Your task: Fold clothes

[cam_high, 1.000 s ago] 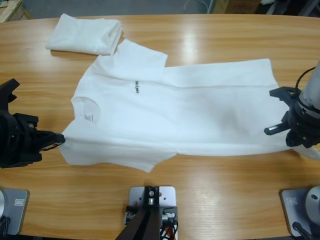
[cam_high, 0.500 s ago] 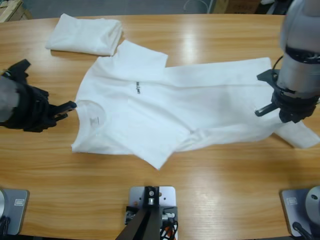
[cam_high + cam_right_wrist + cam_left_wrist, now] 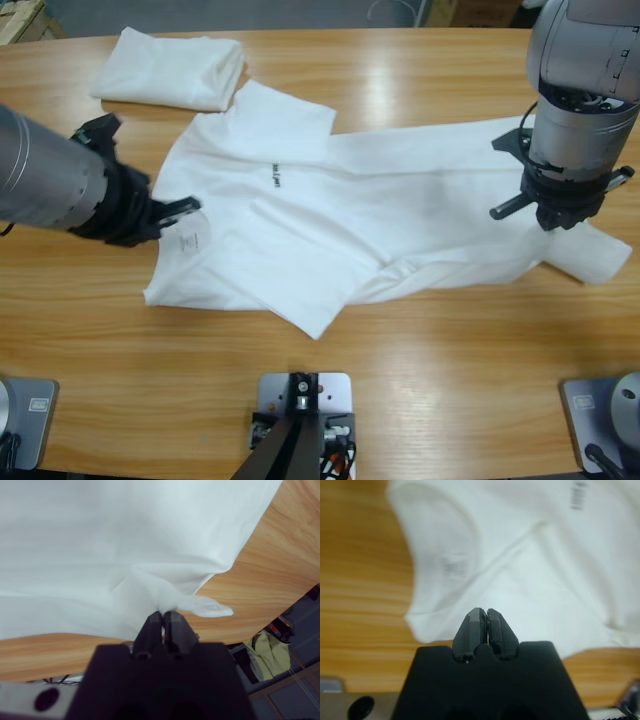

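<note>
We note 1 folded white T-shirt (image 3: 170, 68) on the wooden bench (image 3: 400, 390), just beyond the upper sleeve of the spread T-shirt (image 3: 350, 215); nothing else lies near the spread T-shirt. It lies flat, its near edge turned over on itself. The left claw (image 3: 178, 208) hangs at its collar with jaws closed and holding nothing. The right claw (image 3: 545, 212) is clamped on a bunched pinch of its hem.
</note>
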